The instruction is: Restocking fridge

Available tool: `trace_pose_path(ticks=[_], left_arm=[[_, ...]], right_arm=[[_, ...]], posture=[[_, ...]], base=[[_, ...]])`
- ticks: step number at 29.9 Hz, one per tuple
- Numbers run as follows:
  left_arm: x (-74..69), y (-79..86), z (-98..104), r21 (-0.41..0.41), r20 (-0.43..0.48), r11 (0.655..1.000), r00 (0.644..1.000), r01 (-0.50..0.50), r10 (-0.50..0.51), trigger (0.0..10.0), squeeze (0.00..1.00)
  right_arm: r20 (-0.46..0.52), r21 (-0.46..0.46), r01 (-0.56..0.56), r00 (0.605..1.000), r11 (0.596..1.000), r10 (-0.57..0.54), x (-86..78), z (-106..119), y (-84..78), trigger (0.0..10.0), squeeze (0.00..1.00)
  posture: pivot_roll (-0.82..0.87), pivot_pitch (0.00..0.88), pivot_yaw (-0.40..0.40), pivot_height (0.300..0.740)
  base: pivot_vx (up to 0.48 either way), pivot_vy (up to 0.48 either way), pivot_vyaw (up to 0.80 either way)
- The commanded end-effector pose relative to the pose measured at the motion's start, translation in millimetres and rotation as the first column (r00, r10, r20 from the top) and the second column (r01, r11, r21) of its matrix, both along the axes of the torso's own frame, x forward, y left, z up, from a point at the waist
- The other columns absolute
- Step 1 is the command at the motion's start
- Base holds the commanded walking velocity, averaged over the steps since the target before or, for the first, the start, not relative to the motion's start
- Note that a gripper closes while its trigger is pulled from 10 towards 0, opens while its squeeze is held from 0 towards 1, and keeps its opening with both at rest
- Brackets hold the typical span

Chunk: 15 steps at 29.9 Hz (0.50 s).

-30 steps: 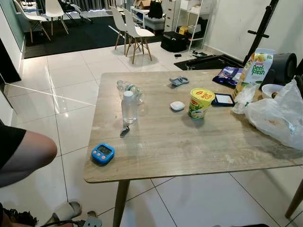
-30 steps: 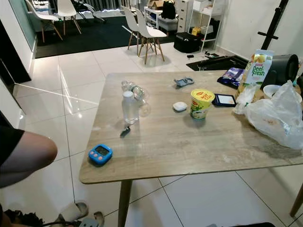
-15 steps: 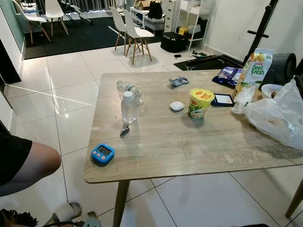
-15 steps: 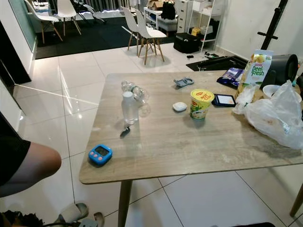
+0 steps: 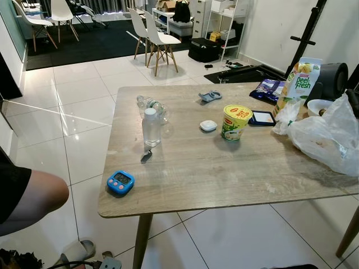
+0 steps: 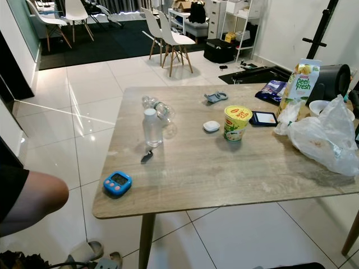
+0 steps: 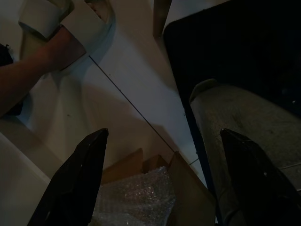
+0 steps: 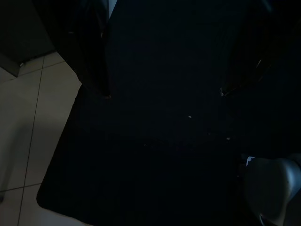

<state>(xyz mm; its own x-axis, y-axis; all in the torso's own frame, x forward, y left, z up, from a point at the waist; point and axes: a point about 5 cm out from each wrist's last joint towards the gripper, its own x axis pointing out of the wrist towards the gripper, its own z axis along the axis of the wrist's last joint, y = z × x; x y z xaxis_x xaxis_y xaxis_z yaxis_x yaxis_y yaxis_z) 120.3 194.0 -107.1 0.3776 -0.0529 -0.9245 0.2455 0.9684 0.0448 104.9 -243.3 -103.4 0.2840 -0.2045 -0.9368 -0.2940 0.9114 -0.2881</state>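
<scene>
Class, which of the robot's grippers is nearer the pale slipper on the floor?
Left. The left gripper hangs over the floor near the slipper; the right gripper hangs over a dark mat.

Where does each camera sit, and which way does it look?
Left eye view: on the head, looking forward and down at the wooden table.
Right eye view: beside it, same table, upright water bottle and cup.
Left wrist view: hanging low, facing the floor; left gripper, fingers apart.
Right wrist view: hanging low over a dark mat; right gripper, fingers apart.
Both eye views share most of the tabletop.
</scene>
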Motion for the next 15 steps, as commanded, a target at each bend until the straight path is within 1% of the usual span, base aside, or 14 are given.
trace_pose_path(ticks=[1,5,7,15], left_arm=[[-7.9,-0.5,-2.4,-0.001,-0.029,1.0,1.0,0.012,-0.012,10.0,0.0],[-10.2,1.3,-2.8,0.0,-0.036,1.0,0.999,0.013,-0.013,10.0,0.0],[-9.0,4.0,-2.0,0.004,-0.029,1.0,1.0,0.001,0.0,10.0,0.0],[-6.2,6.2,-0.9,0.009,-0.023,1.0,1.0,0.004,-0.004,10.0,0.0]], right_arm=[[-0.007,0.01,-0.021,1.0,1.0,0.021,-1.8,-1.5,4.3,10.0,0.0],[-0.014,0.018,-0.023,1.0,1.0,0.024,-4.7,-3.0,7.5,10.0,0.0],[-0.021,0.018,-0.028,0.999,0.999,0.029,-7.8,-3.9,7.8,10.0,0.0],[-0.029,0.011,-0.032,0.999,0.999,0.032,-11.0,-3.9,5.1,10.0,0.0]], posture=[[0.04,0.0,-0.012,0.74],[0.04,0.0,-0.009,0.74],[0.05,0.0,-0.011,0.74],[0.05,0.0,-0.012,0.74]], base=[[0.0,0.0,0.0],[0.0,0.0,0.0],[0.0,0.0,0.0],[0.0,0.0,0.0]])
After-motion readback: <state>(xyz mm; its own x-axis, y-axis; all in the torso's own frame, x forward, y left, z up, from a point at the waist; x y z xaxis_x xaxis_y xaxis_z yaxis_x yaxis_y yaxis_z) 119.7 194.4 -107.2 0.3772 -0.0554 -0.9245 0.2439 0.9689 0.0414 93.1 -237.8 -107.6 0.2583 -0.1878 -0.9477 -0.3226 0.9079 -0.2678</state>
